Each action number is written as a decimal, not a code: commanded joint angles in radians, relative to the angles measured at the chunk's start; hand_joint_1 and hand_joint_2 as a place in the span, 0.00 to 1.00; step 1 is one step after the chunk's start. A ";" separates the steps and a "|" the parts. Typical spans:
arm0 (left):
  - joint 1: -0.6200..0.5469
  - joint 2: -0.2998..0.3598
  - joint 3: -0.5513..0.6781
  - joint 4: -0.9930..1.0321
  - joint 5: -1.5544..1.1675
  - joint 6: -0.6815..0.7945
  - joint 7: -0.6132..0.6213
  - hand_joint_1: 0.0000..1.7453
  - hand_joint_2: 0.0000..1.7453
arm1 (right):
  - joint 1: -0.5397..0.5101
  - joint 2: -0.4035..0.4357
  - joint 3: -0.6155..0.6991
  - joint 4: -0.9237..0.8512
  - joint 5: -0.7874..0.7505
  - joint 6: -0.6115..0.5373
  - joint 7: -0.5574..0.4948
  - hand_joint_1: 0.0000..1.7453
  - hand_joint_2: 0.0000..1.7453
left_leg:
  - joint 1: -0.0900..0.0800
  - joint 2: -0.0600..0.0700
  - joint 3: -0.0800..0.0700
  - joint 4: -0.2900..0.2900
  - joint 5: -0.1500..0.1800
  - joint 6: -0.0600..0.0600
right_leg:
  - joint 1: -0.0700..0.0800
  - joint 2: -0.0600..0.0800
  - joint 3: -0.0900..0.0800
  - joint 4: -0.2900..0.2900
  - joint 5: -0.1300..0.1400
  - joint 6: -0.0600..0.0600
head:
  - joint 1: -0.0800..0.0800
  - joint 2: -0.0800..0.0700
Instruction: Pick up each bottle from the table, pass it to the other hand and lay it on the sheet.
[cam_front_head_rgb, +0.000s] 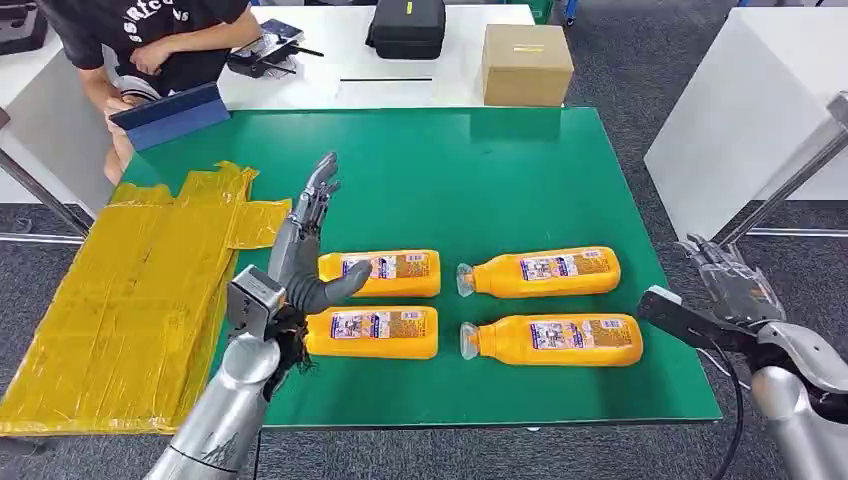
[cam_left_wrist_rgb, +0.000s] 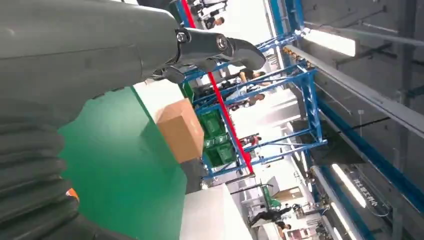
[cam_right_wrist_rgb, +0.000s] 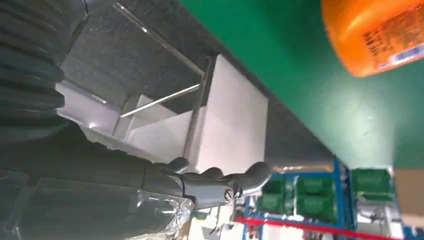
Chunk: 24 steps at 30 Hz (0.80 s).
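Note:
Several orange bottles lie on their sides on the green table (cam_front_head_rgb: 480, 170), in two rows. The far-left bottle (cam_front_head_rgb: 390, 272) and near-left bottle (cam_front_head_rgb: 375, 332) lie beside my left hand (cam_front_head_rgb: 305, 250), which is raised with fingers straight and apart and its thumb over the far-left bottle, holding nothing. The far-right bottle (cam_front_head_rgb: 545, 271) and near-right bottle (cam_front_head_rgb: 555, 340) have their caps pointing left. My right hand (cam_front_head_rgb: 715, 295) hovers open just off the table's right edge, near the near-right bottle (cam_right_wrist_rgb: 375, 35). The yellow sheet (cam_front_head_rgb: 130, 290) covers the table's left end.
A person (cam_front_head_rgb: 150, 40) leans at the far left corner by a blue folder (cam_front_head_rgb: 170, 115). A cardboard box (cam_front_head_rgb: 526, 63) and a black case (cam_front_head_rgb: 406, 27) stand on the white table behind. Another white table (cam_front_head_rgb: 740, 110) stands to the right.

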 joint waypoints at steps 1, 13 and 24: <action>-0.042 0.019 -0.026 0.076 -0.051 0.017 0.004 0.00 1.00 | -0.096 0.043 0.114 0.129 -0.081 0.039 -0.058 0.00 1.00 | 0.001 0.002 0.005 -0.001 -0.001 -0.002 | 0.001 0.002 0.005 -0.002 -0.001 -0.001 | 0.000 0.000; -0.024 0.025 -0.056 0.029 -0.075 0.023 0.016 0.00 1.00 | -0.058 0.046 0.126 0.083 -0.135 0.050 -0.075 0.00 1.00 | 0.001 0.002 0.003 -0.001 -0.001 -0.002 | 0.001 0.001 0.004 -0.002 0.000 -0.001 | 0.000 0.000; -0.017 0.024 -0.015 0.040 -0.069 0.028 0.041 0.00 1.00 | -0.068 0.065 0.201 -0.122 -0.298 0.005 -0.088 0.00 1.00 | 0.000 0.003 0.002 -0.001 0.000 -0.001 | 0.000 0.002 0.004 -0.001 -0.001 -0.001 | 0.000 0.000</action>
